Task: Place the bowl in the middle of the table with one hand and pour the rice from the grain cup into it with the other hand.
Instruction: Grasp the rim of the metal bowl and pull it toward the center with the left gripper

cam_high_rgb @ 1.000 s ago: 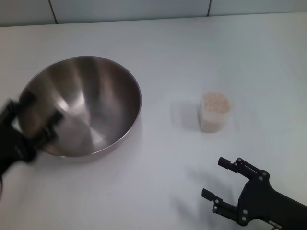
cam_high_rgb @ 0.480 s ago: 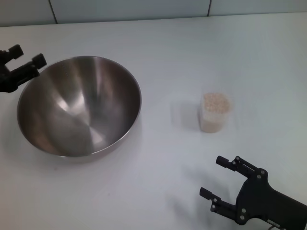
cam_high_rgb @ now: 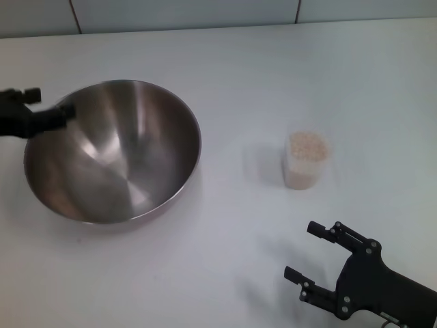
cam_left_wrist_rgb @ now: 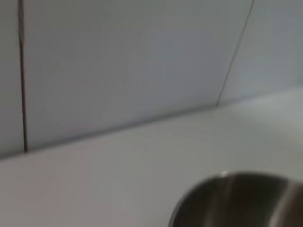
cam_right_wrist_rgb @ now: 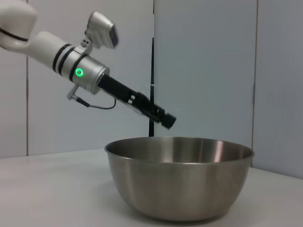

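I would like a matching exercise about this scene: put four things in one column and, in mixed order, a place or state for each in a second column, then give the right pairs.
Things:
1. bowl
2. grain cup
3. left gripper
4. right gripper

Places or states:
A. open, near the front edge of the table, on the robot's right
B. above the far left rim of the bowl
C. upright, full of rice, to the right of the bowl
D. empty, standing left of the middle of the table

Pairs: 1-D, 2-C, 3-B, 4-A
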Controlling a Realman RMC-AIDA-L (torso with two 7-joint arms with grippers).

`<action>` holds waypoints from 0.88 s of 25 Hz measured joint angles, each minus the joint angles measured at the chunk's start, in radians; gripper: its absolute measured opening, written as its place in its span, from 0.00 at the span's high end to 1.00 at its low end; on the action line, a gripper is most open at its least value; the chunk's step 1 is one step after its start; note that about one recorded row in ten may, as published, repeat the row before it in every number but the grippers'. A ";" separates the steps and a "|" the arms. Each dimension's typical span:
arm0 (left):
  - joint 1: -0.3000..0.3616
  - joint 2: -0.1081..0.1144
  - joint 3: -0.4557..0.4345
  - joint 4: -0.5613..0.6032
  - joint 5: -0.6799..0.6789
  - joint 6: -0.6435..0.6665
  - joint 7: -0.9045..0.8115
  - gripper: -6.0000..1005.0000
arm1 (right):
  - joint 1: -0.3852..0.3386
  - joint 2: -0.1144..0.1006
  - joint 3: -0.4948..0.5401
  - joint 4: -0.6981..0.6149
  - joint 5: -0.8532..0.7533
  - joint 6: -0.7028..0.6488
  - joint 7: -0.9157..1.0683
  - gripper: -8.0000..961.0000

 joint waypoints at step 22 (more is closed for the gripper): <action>-0.059 0.001 0.048 -0.056 0.145 -0.021 -0.065 0.27 | -0.002 -0.001 0.000 0.000 0.000 -0.009 0.000 0.21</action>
